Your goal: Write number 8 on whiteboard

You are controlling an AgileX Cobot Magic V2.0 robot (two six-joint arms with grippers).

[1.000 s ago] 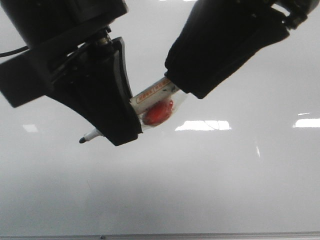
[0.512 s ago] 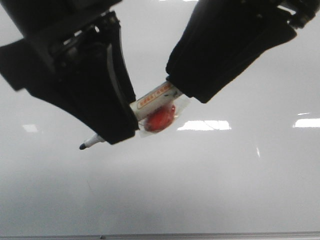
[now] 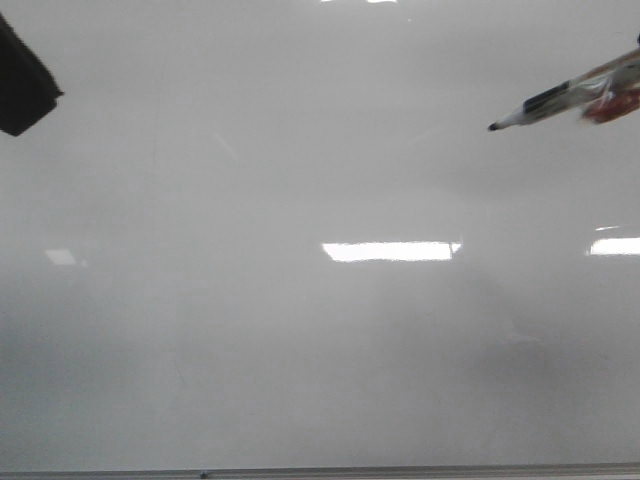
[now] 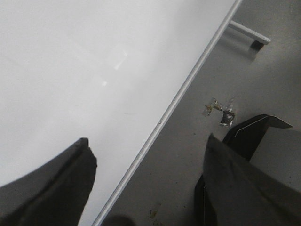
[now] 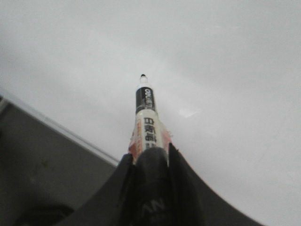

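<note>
whiteboard (image 3: 300,350): glossy, pale grey, unmarked | right pincer (image 5: 149,157): clamps marker (image 5: 146,117)

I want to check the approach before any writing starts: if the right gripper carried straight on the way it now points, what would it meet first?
Probably the whiteboard. The right gripper is shut on the marker, whose black tip leads and points at bare board, with nothing between them in the right wrist view. How far off the surface lies is unclear.

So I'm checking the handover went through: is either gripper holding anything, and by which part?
The right gripper holds the marker by its rear barrel, tip pointing out over the whiteboard. The left gripper is open and empty.
</note>
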